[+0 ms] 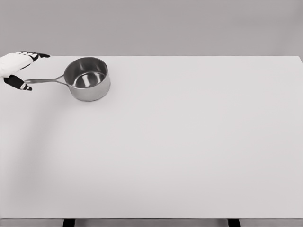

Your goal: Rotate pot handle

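A shiny steel saucepan point(87, 78) stands upright near the table's far left corner. Its long thin handle point(45, 80) points left, almost level. My left hand point(21, 68) comes in at the left edge, white with black fingertips. Its fingers are spread, one set above the handle's tip and the thumb just below it. The handle's end lies between them, and nothing is clasped. The right arm does not show.
The white table point(180, 142) fills most of the view, with its far edge just behind the pot and its front edge along the bottom. A plain grey wall stands behind.
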`<action>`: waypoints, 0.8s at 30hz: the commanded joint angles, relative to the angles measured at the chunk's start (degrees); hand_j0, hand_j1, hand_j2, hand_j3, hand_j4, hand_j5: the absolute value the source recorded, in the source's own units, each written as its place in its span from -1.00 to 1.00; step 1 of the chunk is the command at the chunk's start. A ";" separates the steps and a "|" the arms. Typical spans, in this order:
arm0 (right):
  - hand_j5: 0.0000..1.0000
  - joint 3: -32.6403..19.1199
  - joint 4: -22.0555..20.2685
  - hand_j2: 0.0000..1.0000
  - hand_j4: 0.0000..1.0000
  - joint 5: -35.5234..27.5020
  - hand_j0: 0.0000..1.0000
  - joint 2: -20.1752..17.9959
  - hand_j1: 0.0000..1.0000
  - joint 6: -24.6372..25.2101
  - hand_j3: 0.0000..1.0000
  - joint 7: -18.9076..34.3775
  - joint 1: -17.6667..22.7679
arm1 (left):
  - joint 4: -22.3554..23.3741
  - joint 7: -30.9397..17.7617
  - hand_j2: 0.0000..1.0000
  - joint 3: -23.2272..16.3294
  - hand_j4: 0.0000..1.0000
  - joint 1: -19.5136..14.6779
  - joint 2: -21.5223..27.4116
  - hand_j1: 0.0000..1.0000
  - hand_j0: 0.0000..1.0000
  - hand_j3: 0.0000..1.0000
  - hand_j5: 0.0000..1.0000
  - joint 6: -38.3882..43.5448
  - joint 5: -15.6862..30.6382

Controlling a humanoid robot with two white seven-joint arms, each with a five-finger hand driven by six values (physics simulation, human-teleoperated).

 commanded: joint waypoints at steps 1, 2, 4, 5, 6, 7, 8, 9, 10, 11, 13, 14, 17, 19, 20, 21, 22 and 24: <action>1.00 0.01 0.00 1.00 1.00 -0.02 1.00 -0.01 1.00 0.00 1.00 0.04 0.00 | 0.96 1.08 1.00 0.13 1.00 0.00 -0.46 1.00 1.00 1.00 1.00 0.16 0.09; 1.00 0.01 0.00 1.00 1.00 -0.02 1.00 -0.01 1.00 0.00 1.00 0.03 0.00 | 1.05 1.17 1.00 0.13 1.00 0.00 -0.64 1.00 1.00 1.00 1.00 0.25 0.09; 1.00 0.01 0.00 1.00 1.00 -0.02 1.00 -0.01 1.00 0.00 1.00 0.04 0.00 | 1.57 1.79 1.00 0.13 1.00 -0.09 -0.82 1.00 1.00 1.00 1.00 0.34 0.09; 1.00 0.01 0.00 1.00 1.00 -0.02 1.00 -0.01 1.00 0.00 1.00 0.04 0.00 | 1.75 1.88 1.00 0.13 1.00 -0.53 -0.90 1.00 1.00 1.00 1.00 0.34 0.09; 1.00 0.01 0.00 1.00 1.00 -0.02 1.00 -0.01 1.00 0.00 1.00 -0.05 0.00 | 1.75 1.88 1.00 0.13 1.00 -0.70 -1.08 1.00 1.00 1.00 1.00 0.34 0.09; 1.00 0.01 0.00 1.00 1.00 -0.02 1.00 -0.01 1.00 0.00 1.00 0.04 0.00 | 1.84 1.79 1.00 0.22 1.00 -0.70 -1.08 1.00 1.00 1.00 1.00 0.43 0.09; 1.00 0.01 0.00 1.00 1.00 -0.02 1.00 -0.01 1.00 0.00 1.00 0.04 0.00 | 1.92 1.79 1.00 0.22 1.00 -0.79 -1.08 1.00 1.00 1.00 1.00 0.43 0.09; 1.00 0.01 0.00 1.00 1.00 -0.02 1.00 -0.01 1.00 0.00 1.00 0.04 0.00 | 1.92 1.79 1.00 0.22 1.00 -0.97 -1.17 1.00 1.00 1.00 1.00 0.43 0.09; 1.00 0.01 0.00 1.00 1.00 -0.02 1.00 -0.01 1.00 0.00 1.00 0.04 0.00 | 1.92 1.88 1.00 0.22 1.00 -0.97 -1.25 1.00 1.00 1.00 1.00 0.43 0.09; 1.00 0.01 0.00 1.00 1.00 -0.02 1.00 -0.01 1.00 0.00 1.00 0.04 0.00 | 1.84 1.88 1.00 0.22 1.00 -0.97 -1.17 1.00 1.00 1.00 1.00 0.25 0.09; 1.00 0.01 0.00 1.00 1.00 -0.02 1.00 -0.01 1.00 0.00 1.00 0.04 0.00 | 1.05 1.88 1.00 0.22 1.00 -0.97 -0.29 1.00 1.00 1.00 1.00 -0.45 0.26; 1.00 0.01 0.00 1.00 1.00 -0.02 1.00 -0.01 1.00 0.00 1.00 0.04 0.00 | 0.69 1.79 1.00 0.39 1.00 -0.97 0.33 1.00 1.00 1.00 1.00 -1.76 0.26; 1.00 0.01 0.00 1.00 1.00 -0.02 1.00 -0.01 1.00 0.00 1.00 0.04 0.00 | 0.61 1.88 1.00 0.48 1.00 -0.88 1.47 1.00 1.00 1.00 1.00 -6.78 0.61; 1.00 0.01 0.00 1.00 1.00 -0.02 1.00 -0.01 1.00 0.00 1.00 0.04 0.00 | 0.69 1.88 1.00 0.48 1.00 -0.79 1.64 1.00 1.00 1.00 1.00 -6.87 0.61; 1.00 0.01 0.00 1.00 1.00 -0.02 1.00 -0.01 1.00 0.00 1.00 0.04 0.00 | 0.61 1.88 1.00 0.48 1.00 -0.79 2.08 1.00 1.00 1.00 1.00 -7.04 0.61; 1.00 0.01 0.00 1.00 1.00 -0.02 1.00 -0.01 1.00 0.00 1.00 0.04 0.00 | 0.61 1.88 1.00 0.48 1.00 -0.79 2.35 1.00 1.00 1.00 1.00 -7.39 0.61; 1.00 0.01 0.00 1.00 1.00 -0.02 1.00 -0.01 1.00 0.00 1.00 0.03 0.00 | 0.52 1.88 1.00 0.48 1.00 -0.70 2.96 1.00 1.00 1.00 1.00 -8.79 0.79; 1.00 0.01 0.00 1.00 1.00 -0.02 1.00 -0.01 1.00 0.00 1.00 0.04 0.00 | -0.27 1.88 1.00 1.01 1.00 -0.35 5.25 1.00 1.00 1.00 1.00 -9.79 2.37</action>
